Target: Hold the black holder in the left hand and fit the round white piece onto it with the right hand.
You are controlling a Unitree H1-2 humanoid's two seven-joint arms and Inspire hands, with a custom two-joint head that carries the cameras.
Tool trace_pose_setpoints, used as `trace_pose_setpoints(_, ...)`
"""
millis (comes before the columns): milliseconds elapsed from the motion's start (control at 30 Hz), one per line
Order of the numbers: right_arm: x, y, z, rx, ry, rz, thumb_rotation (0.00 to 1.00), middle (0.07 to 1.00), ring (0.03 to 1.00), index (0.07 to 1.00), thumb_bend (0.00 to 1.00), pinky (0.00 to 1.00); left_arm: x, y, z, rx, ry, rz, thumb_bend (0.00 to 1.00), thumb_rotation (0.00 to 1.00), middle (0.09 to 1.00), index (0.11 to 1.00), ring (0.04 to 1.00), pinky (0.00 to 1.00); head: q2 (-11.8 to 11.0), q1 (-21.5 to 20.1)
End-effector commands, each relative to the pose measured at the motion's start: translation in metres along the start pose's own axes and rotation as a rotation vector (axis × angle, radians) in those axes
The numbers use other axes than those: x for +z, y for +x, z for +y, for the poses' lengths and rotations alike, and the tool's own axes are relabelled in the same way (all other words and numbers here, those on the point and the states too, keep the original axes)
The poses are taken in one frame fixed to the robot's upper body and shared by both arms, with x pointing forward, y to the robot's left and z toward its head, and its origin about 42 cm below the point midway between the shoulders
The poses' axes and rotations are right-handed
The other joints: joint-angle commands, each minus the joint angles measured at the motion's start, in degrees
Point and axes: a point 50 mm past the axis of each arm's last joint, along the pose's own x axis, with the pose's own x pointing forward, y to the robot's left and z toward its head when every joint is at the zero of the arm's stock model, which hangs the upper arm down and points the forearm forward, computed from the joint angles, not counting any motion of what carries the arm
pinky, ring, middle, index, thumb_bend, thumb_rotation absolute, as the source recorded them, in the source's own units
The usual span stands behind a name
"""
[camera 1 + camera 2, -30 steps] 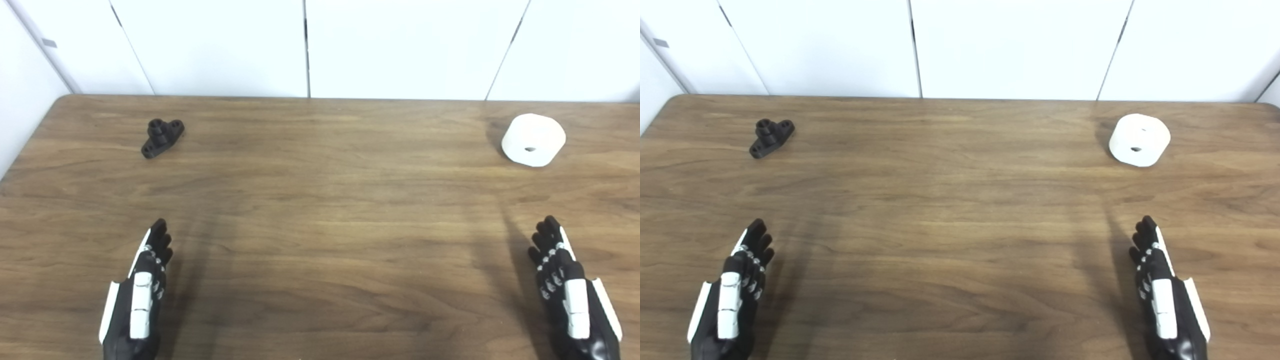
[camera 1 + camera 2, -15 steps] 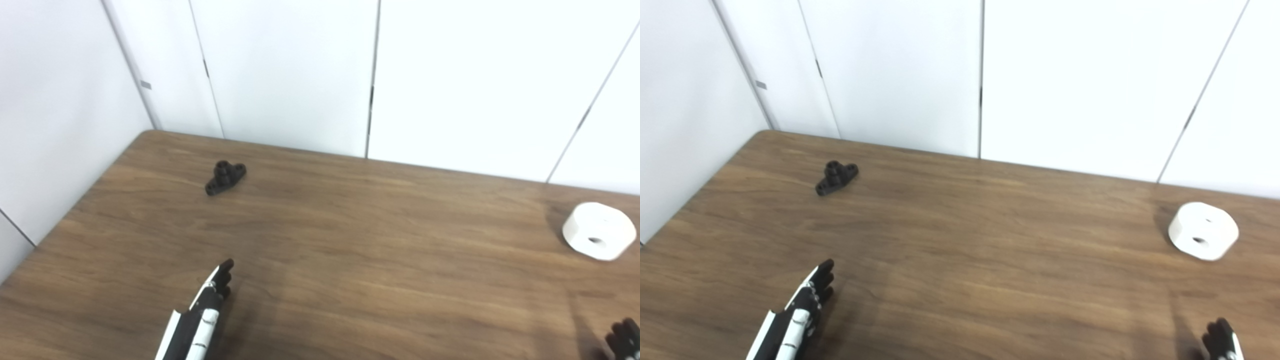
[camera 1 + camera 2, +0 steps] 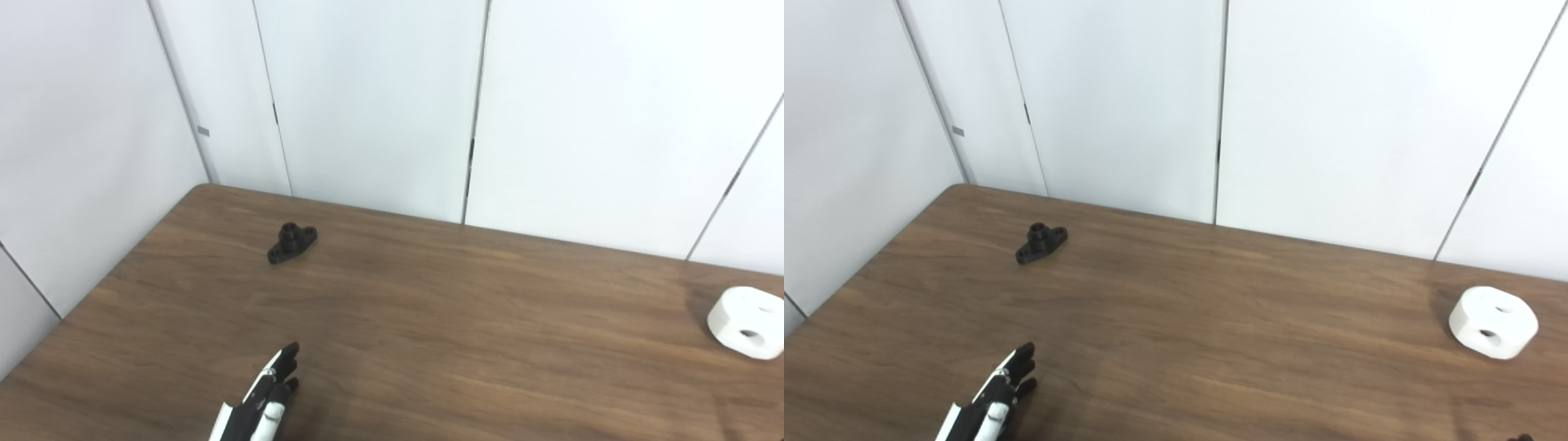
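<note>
Left hand (image 3: 989,401) open, fingers straight, empty, well short of black holder (image 3: 1041,242)

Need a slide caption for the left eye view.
Open left hand short of black holder; round white piece far right on wooden table.

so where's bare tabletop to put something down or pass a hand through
The wide middle strip between the black holder and the round white piece is bare wood. So is the stretch from the left hand up to the holder. Nothing is crowded; only the table's far-left and right edges are occupied.
</note>
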Motion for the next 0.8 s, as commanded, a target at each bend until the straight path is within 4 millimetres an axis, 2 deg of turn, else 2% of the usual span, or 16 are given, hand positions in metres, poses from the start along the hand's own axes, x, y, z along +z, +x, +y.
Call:
trace_pose_setpoints(0,-0.003,0.0,-0.004,-0.021,-0.008,0.025,1.0,1.0,1.0,1.0,0.62,1.0,0.001,0.0,-0.009,0.018,-0.011,-0.017,0.54,0.78,0.964,0.926,0.958,0.9,0.2,-0.6)
trace_pose_setpoints(167,-0.005,-0.002,-0.003,-0.029,-0.02,0.021,1.0,1.0,1.0,1.0,0.63,1.0,0.011,-0.001,-0.001,-0.01,0.076,-0.027,0.57,0.58,0.982,0.935,0.994,0.95,0.4,-1.4)
trace_pose_setpoints(233,-0.005,-0.002,-0.002,-0.032,-0.018,0.023,1.0,0.997,1.0,1.0,0.63,1.0,0.017,0.002,0.004,-0.008,0.142,-0.039,0.58,0.5,0.979,0.928,0.976,0.9,0.6,-1.4)
trace_pose_setpoints(367,-0.005,-0.003,-0.001,-0.034,-0.019,0.024,1.0,0.991,1.0,1.0,0.65,1.0,0.045,0.024,0.018,0.078,0.333,-0.09,0.68,0.34,0.947,0.899,0.948,0.9,0.8,-1.1)
trace_pose_setpoints(500,-0.003,-0.004,-0.001,-0.034,-0.018,0.023,1.0,0.985,1.0,1.0,0.65,1.0,0.061,0.047,0.029,0.159,0.462,-0.129,0.73,0.28,0.935,0.867,0.961,0.97,0.8,-1.1)
trace_pose_setpoints(633,-0.003,-0.004,0.001,-0.036,-0.023,0.019,1.0,0.982,1.0,0.994,0.64,1.0,0.07,0.07,0.038,0.228,0.561,-0.15,0.76,0.3,0.925,0.864,0.953,0.96,0.7,-1.2)
trace_pose_setpoints(767,-0.002,-0.005,0.002,-0.033,-0.024,0.021,1.0,0.982,1.0,0.994,0.64,1.0,0.08,0.094,0.044,0.288,0.605,-0.175,0.77,0.25,0.917,0.855,0.959,0.99,0.7,-1.8)
